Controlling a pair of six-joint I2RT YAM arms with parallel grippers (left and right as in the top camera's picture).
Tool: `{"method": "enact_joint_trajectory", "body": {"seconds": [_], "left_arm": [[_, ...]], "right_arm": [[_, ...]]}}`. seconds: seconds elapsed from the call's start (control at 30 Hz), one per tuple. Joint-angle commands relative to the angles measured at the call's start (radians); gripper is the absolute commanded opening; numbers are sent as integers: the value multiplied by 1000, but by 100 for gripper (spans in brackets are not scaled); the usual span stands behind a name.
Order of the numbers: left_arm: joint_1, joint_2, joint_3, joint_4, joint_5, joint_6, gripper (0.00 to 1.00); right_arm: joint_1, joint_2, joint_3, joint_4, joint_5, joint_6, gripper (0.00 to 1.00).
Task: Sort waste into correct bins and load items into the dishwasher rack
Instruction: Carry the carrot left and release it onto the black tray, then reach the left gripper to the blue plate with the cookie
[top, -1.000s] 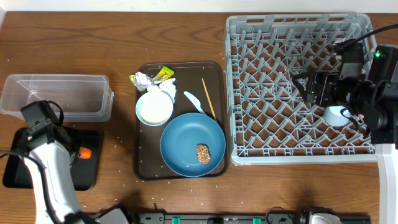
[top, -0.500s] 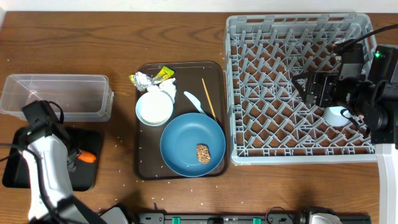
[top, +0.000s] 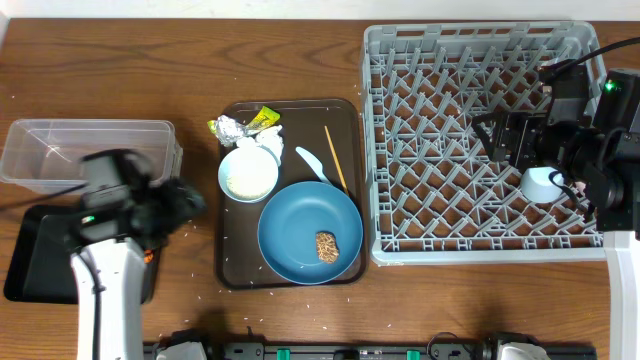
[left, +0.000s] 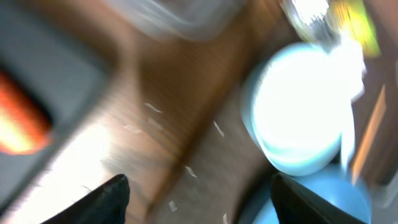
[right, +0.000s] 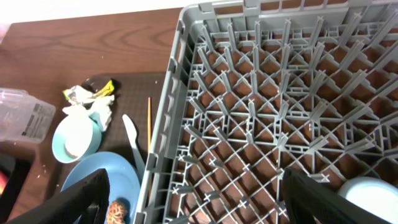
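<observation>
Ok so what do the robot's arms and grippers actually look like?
The left arm and right arm each pair a white link with black wrist parts. The right arm carries a looping black cable and a small green light. The left gripper and right gripper each show two dark, blunt fingers.

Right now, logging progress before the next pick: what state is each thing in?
left gripper: open, empty
right gripper: open, empty
clear tub: looks empty
carrot: lying in black tray
blue plate: on serving tray, holding food chunk
bowl: upright
cup: in rack
</observation>
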Motion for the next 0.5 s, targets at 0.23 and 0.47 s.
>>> {"method": "enact_joint_trajectory", "body": {"seconds": [0.23,0.47], "left_arm": [[-445,131,16,-27,-67,140,59],[-634,197,18,-3,-44,155,50]], "right_arm": [[10,2,9,-11,3,-11,82],[10,2,9,-17,3,-11,82]]}}
